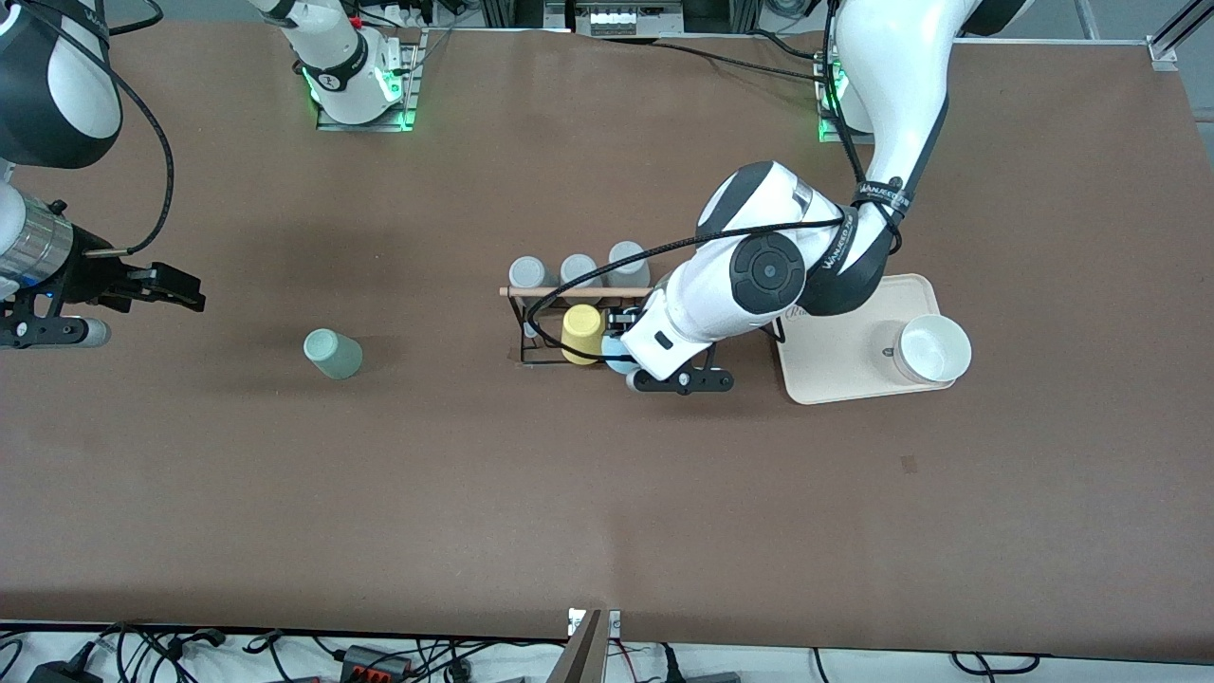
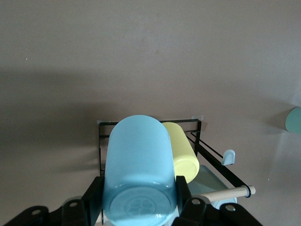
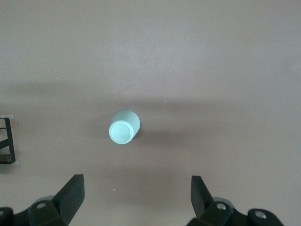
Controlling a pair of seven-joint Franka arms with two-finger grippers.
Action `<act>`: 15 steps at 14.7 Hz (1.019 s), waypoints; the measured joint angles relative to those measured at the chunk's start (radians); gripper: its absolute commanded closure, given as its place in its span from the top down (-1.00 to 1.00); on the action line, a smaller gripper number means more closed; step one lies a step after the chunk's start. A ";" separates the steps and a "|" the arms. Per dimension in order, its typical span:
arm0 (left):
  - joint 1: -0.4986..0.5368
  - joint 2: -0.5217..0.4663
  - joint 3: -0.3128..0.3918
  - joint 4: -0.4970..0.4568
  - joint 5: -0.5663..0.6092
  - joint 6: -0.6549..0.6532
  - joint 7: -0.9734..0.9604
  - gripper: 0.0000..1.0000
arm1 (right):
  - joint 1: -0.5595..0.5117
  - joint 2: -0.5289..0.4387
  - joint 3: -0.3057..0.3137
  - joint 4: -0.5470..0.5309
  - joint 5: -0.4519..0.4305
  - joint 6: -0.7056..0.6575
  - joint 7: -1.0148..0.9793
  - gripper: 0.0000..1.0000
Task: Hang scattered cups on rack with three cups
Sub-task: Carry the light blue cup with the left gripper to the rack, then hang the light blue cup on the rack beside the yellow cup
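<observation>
My left gripper (image 1: pixel 617 357) is shut on the light blue cup (image 2: pixel 138 174), holding it upside down over the black wire rack (image 1: pixel 520 327), next to the yellow cup (image 1: pixel 582 332) on the rack. In the left wrist view the fingers (image 2: pixel 94 190) press both sides of the cup, with the yellow cup (image 2: pixel 181 153) and the wooden rod (image 2: pixel 230 192) beside it. The mint green cup (image 1: pixel 333 354) stands upside down on the table toward the right arm's end. My right gripper (image 1: pixel 186 289) is open and empty above the table; the mint cup (image 3: pixel 124 128) lies ahead of it.
Three grey cups (image 1: pixel 579 270) sit along the rack's side farther from the front camera. A cream tray (image 1: pixel 835 379) with a white cup (image 1: pixel 934 348) lies toward the left arm's end. The left arm's wrist covers part of the rack.
</observation>
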 measured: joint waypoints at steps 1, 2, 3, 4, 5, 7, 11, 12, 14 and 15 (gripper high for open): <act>0.000 0.000 -0.001 0.000 0.015 -0.001 0.000 -0.90 | 0.000 0.001 0.000 0.000 0.000 0.000 0.000 1.00; -0.002 0.000 -0.001 0.000 0.024 -0.005 0.000 -0.90 | 0.000 0.001 0.000 0.000 0.000 0.000 0.000 1.00; -0.005 0.000 -0.001 -0.001 0.029 -0.013 0.000 -0.90 | 0.000 0.002 0.000 0.000 0.000 0.000 0.000 1.00; -0.009 0.001 -0.002 -0.003 0.030 -0.020 -0.001 -0.90 | 0.000 0.002 0.000 0.000 0.000 0.000 0.000 1.00; -0.013 0.003 -0.002 -0.004 0.030 -0.025 -0.002 -0.90 | 0.000 0.003 0.000 0.000 0.000 0.000 0.000 1.00; -0.015 0.005 -0.002 -0.004 0.030 -0.055 -0.005 -0.90 | -0.001 0.005 0.000 0.000 0.000 0.000 0.000 1.00; -0.010 0.005 -0.001 -0.003 0.030 -0.135 -0.005 -0.90 | -0.001 0.006 -0.001 0.000 0.000 0.000 0.000 1.00; -0.011 0.006 -0.001 -0.004 0.030 -0.138 -0.005 -0.90 | -0.002 0.006 -0.001 0.000 0.000 0.000 0.000 1.00; -0.016 0.015 -0.002 -0.004 0.030 -0.136 -0.005 -0.89 | -0.002 0.006 -0.001 0.000 0.000 0.000 0.000 1.00; -0.017 0.023 -0.002 -0.004 0.030 -0.125 -0.003 -0.89 | -0.002 0.006 -0.001 0.000 0.000 0.000 0.000 1.00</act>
